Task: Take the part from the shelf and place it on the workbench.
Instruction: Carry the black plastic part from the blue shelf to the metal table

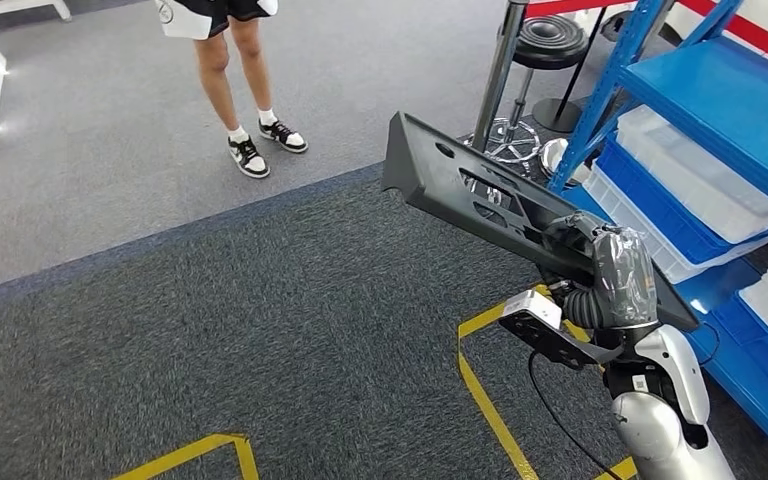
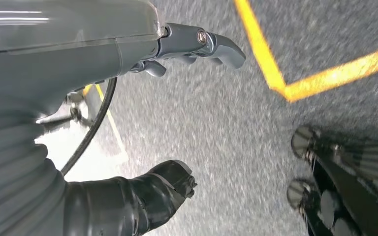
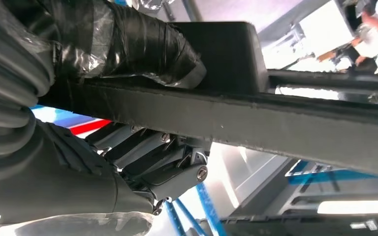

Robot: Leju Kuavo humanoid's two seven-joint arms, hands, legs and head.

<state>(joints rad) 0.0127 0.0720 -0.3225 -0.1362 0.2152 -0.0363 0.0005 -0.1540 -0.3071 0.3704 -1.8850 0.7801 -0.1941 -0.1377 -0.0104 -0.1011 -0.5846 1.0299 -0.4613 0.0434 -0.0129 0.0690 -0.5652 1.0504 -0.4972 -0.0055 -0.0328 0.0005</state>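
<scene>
**Black plastic part held in the air, off the shelf**

Black plastic, long and flat, with cut-out holes: the part [image 1: 480,195], carried clear of the blue shelf [image 1: 720,100] and sticking out over the grey carpet [image 1: 260,320]. Gripped near one end only by the right hand [image 1: 600,265], thumb on one face and fingers on the other, as seen close up in the right wrist view [image 3: 142,162]. Left hand [image 2: 128,123] hanging low over the carpet, fingers apart, holding nothing. No workbench in sight, so probably mid-carry, with the placing not yet done.

Risks from here:
- Long free end, grip far from the middle: likely to sag or twist in the hand and slip out on any quick turn.
- Middle of the part close to the shelf's blue upright [image 1: 610,80] and the metal post [image 1: 500,70] beside it: could catch on a swing.
- A person [image 1: 245,100] standing on the carpet ahead, well apart for now; could be struck if the turn goes that way.
</scene>
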